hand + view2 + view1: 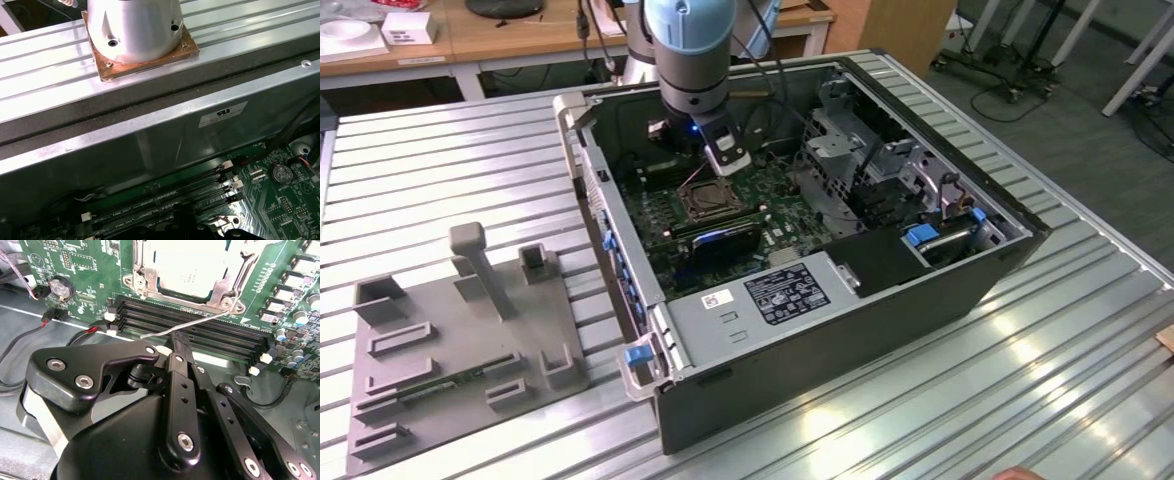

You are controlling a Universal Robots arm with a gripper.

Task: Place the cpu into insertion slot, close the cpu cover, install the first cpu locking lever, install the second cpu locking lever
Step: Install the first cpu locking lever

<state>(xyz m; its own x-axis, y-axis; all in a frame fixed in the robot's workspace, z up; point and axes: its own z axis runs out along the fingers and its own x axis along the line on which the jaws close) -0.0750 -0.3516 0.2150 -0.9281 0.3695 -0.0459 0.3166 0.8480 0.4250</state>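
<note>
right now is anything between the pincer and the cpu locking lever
Nothing visible. In the second wrist view the pincer sits at the thin wire locking lever, which juts from the closed cpu cover across the memory slots.

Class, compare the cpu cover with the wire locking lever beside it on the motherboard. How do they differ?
The cpu cover is a flat silvery frame lying over the cpu; the locking lever is a thin bent wire, raised and reaching across the memory slots toward the gripper. Both are bare metal.

cpu (192, 265) in insertion slot (145, 277)
</note>
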